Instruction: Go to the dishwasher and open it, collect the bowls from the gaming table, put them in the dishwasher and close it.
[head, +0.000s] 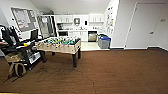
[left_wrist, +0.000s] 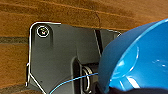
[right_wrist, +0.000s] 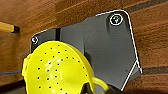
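Observation:
A blue bowl (left_wrist: 140, 60) hangs large over the brown carpet in the left wrist view, and my left gripper (left_wrist: 107, 89) is shut on its rim. In the right wrist view my right gripper (right_wrist: 100, 89) is shut on a yellow-green bowl (right_wrist: 56, 70) with small holes, held by its edge. Far back in the kitchen of the head view, the dishwasher (head: 92, 37) shows as a steel front under the counter. It is too small to tell how its door stands. The gaming table is in view.
A foosball table (head: 60, 45) stands left of centre on the brown carpet (head: 112, 72). A dark cart with equipment (head: 21, 51) is at the far left. Grey bins with blue lids (head: 104, 42) stand on the right side of the kitchen entry. A white door (head: 147, 25) is on the right.

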